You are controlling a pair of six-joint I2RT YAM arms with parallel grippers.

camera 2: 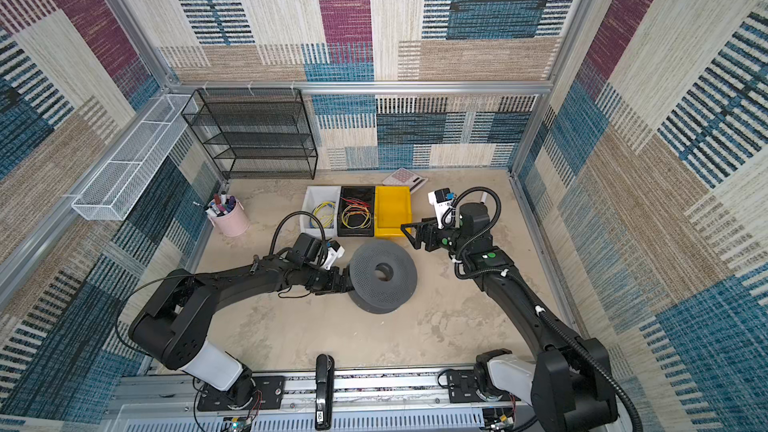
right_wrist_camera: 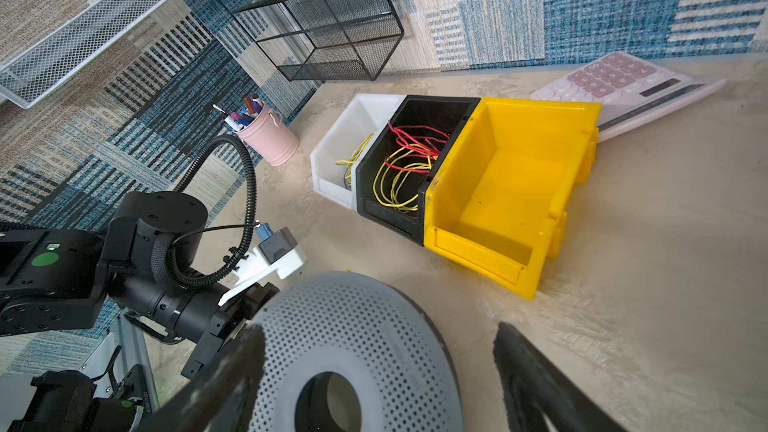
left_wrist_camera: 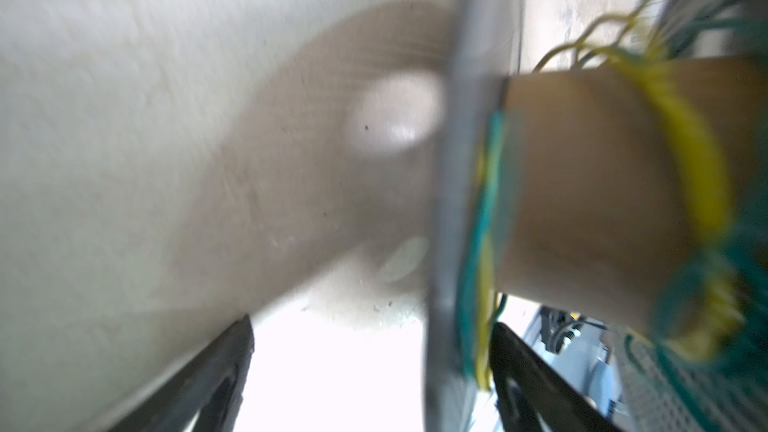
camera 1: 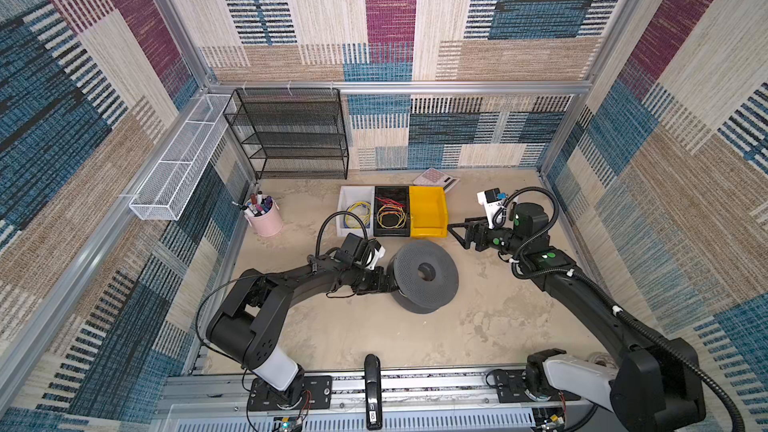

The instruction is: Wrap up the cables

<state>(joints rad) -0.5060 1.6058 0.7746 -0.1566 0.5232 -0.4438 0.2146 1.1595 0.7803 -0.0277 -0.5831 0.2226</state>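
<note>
left arm (camera 1: 291, 280): mounted at the near rail, shoulder link raised, forearm extended low and almost level toward the centre in both top views. left gripper (left_wrist_camera: 374, 367): its fingers (left_wrist_camera: 224, 371) stand wide apart in the left wrist view (the picture is blurred) and neither presses on anything. in the top views its fingertips are partly hidden.

right arm (camera 1: 582, 288): rises from its base at the near right, elbow bent, forearm angled toward the far side, wrist turned leftward. right gripper (camera 1: 456, 236): raised, jaws spread wide, holding nothing. both fingers (right_wrist_camera: 536, 376) show well apart in the right wrist view.
</note>
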